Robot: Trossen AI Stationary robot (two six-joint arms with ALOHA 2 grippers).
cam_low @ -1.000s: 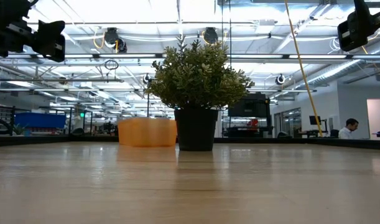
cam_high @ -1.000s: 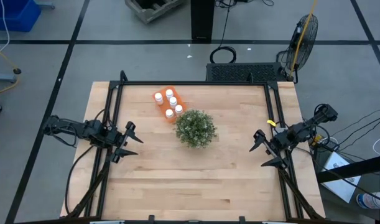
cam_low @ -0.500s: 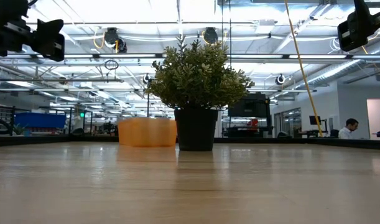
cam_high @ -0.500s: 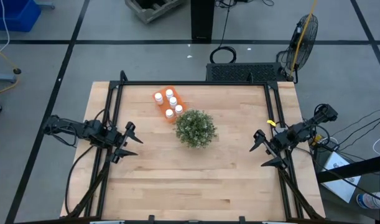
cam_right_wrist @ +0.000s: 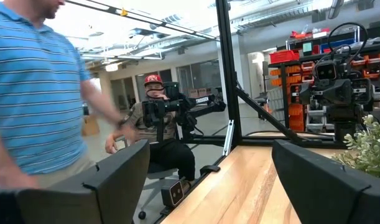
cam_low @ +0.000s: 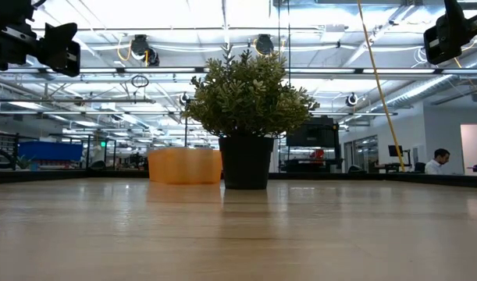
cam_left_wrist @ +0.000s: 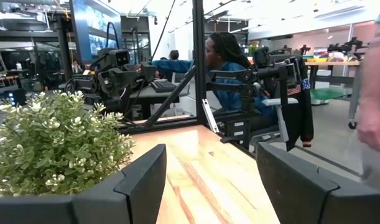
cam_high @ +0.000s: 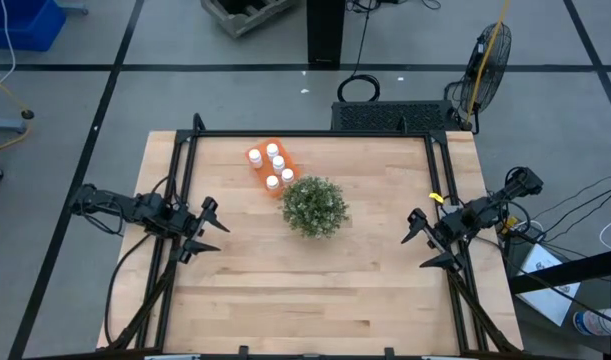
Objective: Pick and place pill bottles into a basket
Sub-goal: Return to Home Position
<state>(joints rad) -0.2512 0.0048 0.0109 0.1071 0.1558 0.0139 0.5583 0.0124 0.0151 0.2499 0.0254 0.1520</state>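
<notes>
One camera looked straight down on the whole table (cam_high: 305, 290); another sat at tabletop height, facing the room. Wrist cameras looked inward from opposite sides. All shared the plant (cam_high: 314, 206).

The pill bottles (cam_high: 278, 162) stand in the basket (cam_high: 264, 171), on the table (cam_high: 385, 280) just behind and left of the plant (cam_high: 314, 206).

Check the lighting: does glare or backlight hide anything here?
Low view: bright ceiling lights backlight the plant, leaving its pot dark; the basket shows clearly orange. High view: even light, the pill bottles plain in the basket. Right wrist view: ceiling glare whitens the area beside the person.
</notes>
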